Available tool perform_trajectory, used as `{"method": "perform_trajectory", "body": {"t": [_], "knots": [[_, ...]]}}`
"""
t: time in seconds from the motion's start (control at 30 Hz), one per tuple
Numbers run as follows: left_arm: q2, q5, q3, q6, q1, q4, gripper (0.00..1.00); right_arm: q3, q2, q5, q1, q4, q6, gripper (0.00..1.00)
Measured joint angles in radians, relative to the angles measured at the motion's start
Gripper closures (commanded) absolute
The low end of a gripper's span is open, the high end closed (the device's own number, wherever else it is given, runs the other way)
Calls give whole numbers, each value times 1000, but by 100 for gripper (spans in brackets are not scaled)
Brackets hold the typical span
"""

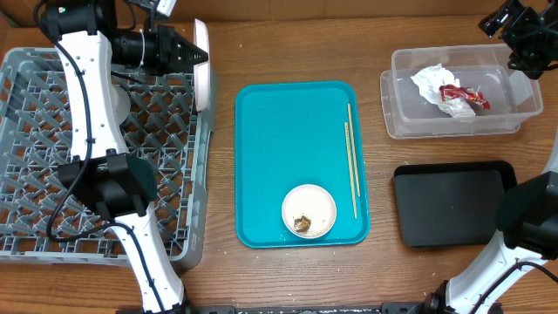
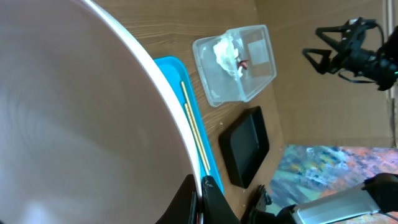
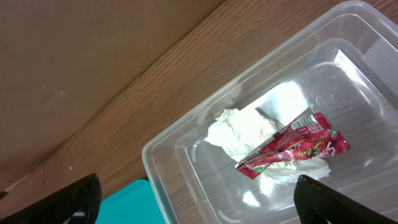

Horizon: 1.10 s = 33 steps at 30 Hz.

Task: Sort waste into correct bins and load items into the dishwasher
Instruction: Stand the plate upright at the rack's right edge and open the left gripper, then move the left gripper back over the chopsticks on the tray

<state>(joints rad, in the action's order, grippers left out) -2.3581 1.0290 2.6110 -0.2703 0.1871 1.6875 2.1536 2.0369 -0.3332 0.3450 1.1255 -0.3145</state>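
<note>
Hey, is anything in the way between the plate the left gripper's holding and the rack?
Nothing visible. The left gripper holds the plate on edge right at the rack's right side, with bare grid beside it. Only the left arm stretches over the rack, and a pale round thing lies half hidden beneath it.

A bare strip of worktop (image 1: 379,166) runs between the teal tray (image 1: 279,139) and the clear tub (image 1: 405,118) and black tray (image 1: 449,205). The teal tray's left half lies open, while chopsticks (image 1: 351,161) and a bowl (image 1: 309,210) take its right side. The left arm (image 1: 91,105) crosses the rack (image 1: 170,166), and a plate (image 1: 202,65) stands on edge at its right wall.
</note>
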Motion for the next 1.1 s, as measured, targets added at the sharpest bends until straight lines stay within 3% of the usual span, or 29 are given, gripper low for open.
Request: {"method": "perform_trajectory", "body": {"t": [0.77,1.1], "knots": [[0,-66,0,5,42,0,95,0,0,0,0,-1,0,0],[0,-103,0,7,58,0,87,0,0,0,0,-1,0,0]]}}
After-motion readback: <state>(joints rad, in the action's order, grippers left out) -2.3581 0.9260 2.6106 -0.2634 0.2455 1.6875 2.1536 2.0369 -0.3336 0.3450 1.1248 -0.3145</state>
